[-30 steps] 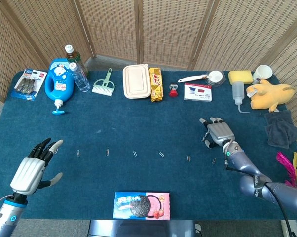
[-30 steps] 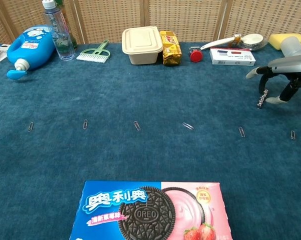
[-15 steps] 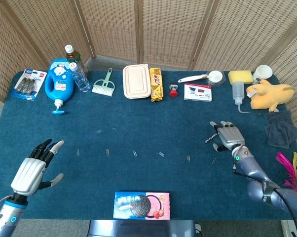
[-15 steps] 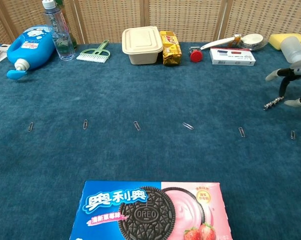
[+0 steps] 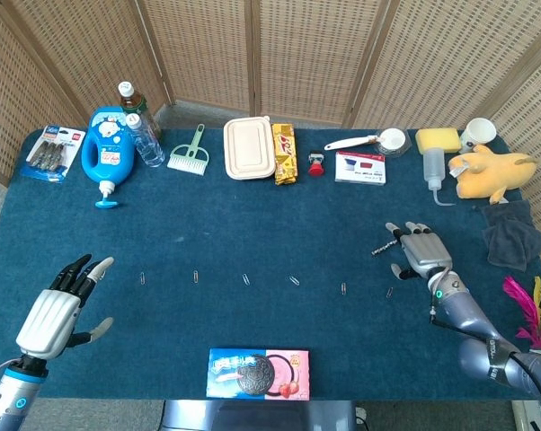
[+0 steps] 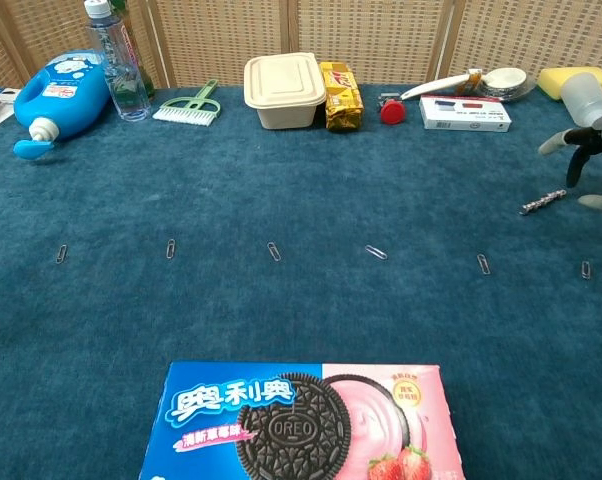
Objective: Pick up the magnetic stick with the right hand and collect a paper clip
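Observation:
A small thin metal piece lies slanted on the blue cloth at the right. Its far end lies by the fingertips of my right hand. That hand hovers just right of it with its fingers spread and nothing between them. My left hand is held above the front left of the table, fingers apart and empty; the chest view does not show it.
Several paper clips lie in a row across the middle. An Oreo box sits at the front edge. Along the back stand a blue detergent bottle, a lunch box, a small brush and a yellow plush toy.
The metal piece hung upright from my right hand a second ago; it has tipped over and now lies on the cloth. The right hand drew right and back. My left hand barely moved.

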Controlling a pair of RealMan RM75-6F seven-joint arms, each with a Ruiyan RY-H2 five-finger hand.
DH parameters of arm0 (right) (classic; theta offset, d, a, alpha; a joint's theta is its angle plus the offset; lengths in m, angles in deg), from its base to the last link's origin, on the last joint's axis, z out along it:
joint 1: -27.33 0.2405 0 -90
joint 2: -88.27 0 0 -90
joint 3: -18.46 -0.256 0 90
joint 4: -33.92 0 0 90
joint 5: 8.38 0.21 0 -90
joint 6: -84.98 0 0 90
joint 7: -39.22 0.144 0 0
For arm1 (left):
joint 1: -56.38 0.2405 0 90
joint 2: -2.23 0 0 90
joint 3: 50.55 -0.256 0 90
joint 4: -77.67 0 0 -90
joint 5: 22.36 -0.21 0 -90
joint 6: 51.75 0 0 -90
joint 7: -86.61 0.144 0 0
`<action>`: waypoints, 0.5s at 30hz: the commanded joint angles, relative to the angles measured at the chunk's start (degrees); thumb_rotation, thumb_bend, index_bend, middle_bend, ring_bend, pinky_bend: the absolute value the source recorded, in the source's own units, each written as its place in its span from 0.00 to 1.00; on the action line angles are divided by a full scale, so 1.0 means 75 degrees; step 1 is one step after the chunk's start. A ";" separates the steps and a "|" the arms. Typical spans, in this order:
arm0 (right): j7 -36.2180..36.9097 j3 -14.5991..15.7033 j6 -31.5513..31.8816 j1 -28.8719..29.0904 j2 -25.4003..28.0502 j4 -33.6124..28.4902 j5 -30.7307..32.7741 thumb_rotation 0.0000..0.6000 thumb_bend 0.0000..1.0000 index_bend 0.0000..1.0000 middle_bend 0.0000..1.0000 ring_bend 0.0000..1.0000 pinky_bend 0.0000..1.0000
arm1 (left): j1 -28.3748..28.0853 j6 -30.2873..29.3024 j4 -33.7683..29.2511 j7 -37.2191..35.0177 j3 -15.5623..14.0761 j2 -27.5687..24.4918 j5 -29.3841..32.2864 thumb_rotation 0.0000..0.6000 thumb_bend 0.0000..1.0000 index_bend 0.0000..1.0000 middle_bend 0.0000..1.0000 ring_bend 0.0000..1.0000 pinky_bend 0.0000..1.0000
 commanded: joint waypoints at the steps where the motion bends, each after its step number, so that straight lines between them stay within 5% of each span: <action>1: -0.0019 -0.0059 -0.0088 0.0074 -0.0100 0.0095 0.0005 0.83 0.45 0.00 0.31 0.00 0.10 | 0.0022 -0.0014 0.0010 -0.0007 -0.0016 -0.0019 0.0009 1.00 0.42 0.03 0.15 0.05 0.10; 15: -0.0115 -0.0077 -0.0562 0.0328 -0.0565 0.0864 0.0406 0.83 0.45 0.00 0.31 0.00 0.10 | 0.0054 -0.0031 0.0062 -0.0064 -0.0015 -0.0043 0.0045 1.00 0.42 0.03 0.15 0.05 0.10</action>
